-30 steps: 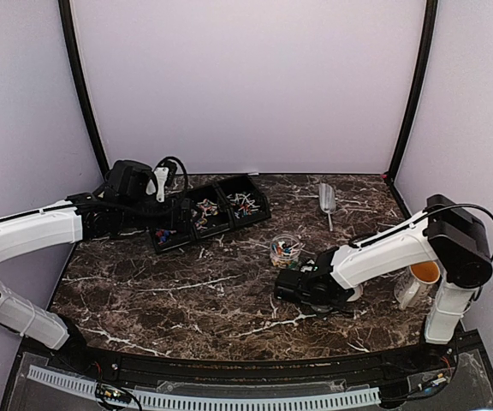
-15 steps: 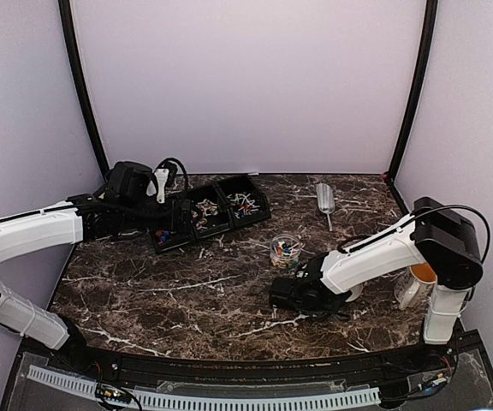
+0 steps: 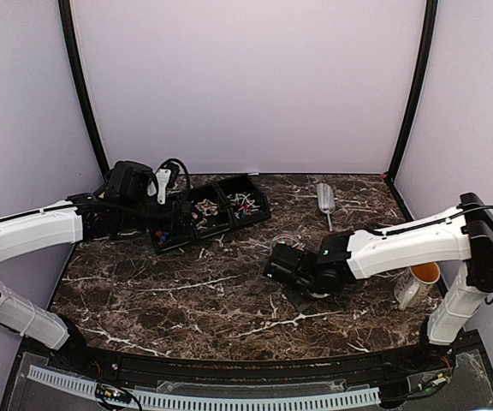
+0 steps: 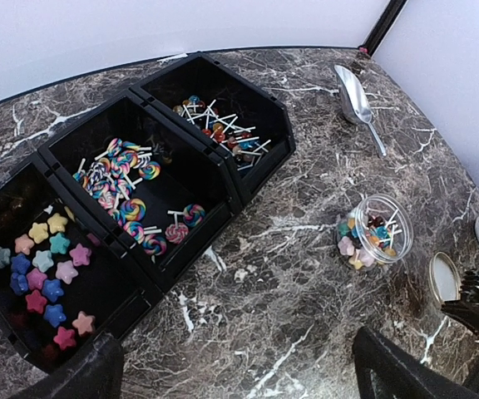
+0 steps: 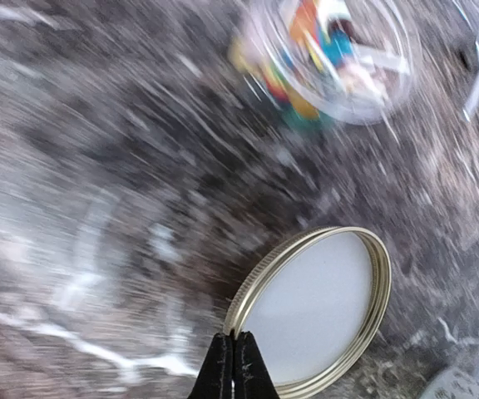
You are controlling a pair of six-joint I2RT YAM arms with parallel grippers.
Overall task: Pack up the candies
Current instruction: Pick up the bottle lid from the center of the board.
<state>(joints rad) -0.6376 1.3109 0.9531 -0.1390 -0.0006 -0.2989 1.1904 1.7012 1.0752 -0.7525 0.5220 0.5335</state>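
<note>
The candies lie in three black bins [image 4: 248, 179]: coloured stars [image 4: 44, 266], swirl lollipops [image 4: 123, 191] and small lollipops [image 4: 219, 125]. More candies fill an open glass jar [image 4: 371, 241], also blurred in the right wrist view [image 5: 331, 58]. My left gripper [image 4: 239, 384] hangs open over bare marble in front of the bins. My right gripper [image 5: 233, 356] is shut on the rim of the round gold lid [image 5: 310, 307], holding it tilted above the table just beside the jar. From above, the right gripper [image 3: 285, 265] covers most of the jar.
A metal scoop [image 4: 358, 96] lies at the back right. A white mug, orange on the inside [image 3: 422, 278], stands by the right arm's base. The dark marble table [image 3: 187, 291] is walled on three sides.
The right arm has swung left and away from its base, carrying the lid up next to the jar. The left arm has not moved.
</note>
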